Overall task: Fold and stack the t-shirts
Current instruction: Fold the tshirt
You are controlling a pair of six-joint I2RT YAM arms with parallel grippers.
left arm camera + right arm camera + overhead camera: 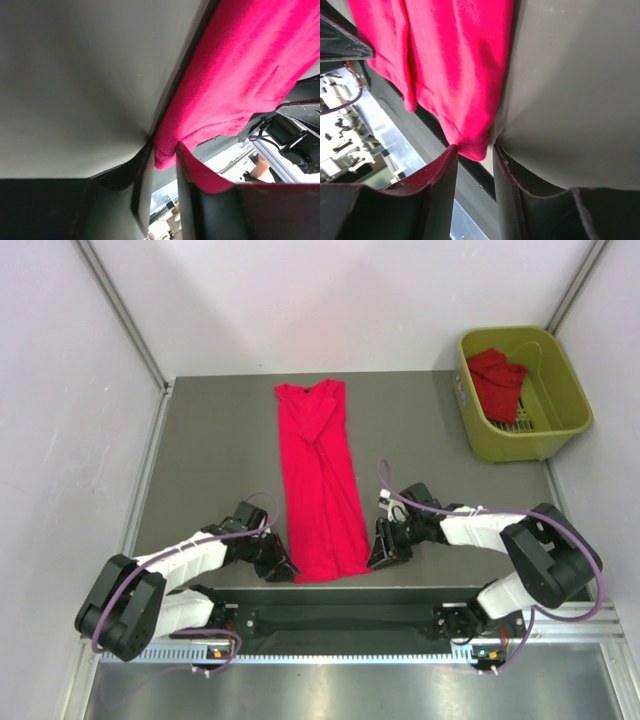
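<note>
Left gripper [162,155] pinches the near left corner of the folded shirt [318,485]. Right gripper [475,152] jaws narrow around the right corner; grip unclear.

1. A plain bright red t-shirt [318,485] is seen on the dark grey table [210,450].
2. At far right, a yellow-green basket [560,390] is seen holding a darker red shirt [497,380].

The scene is evenly and brightly lit from above, soft shadows are cast, and close wrist foregrounds are blurred.
</note>
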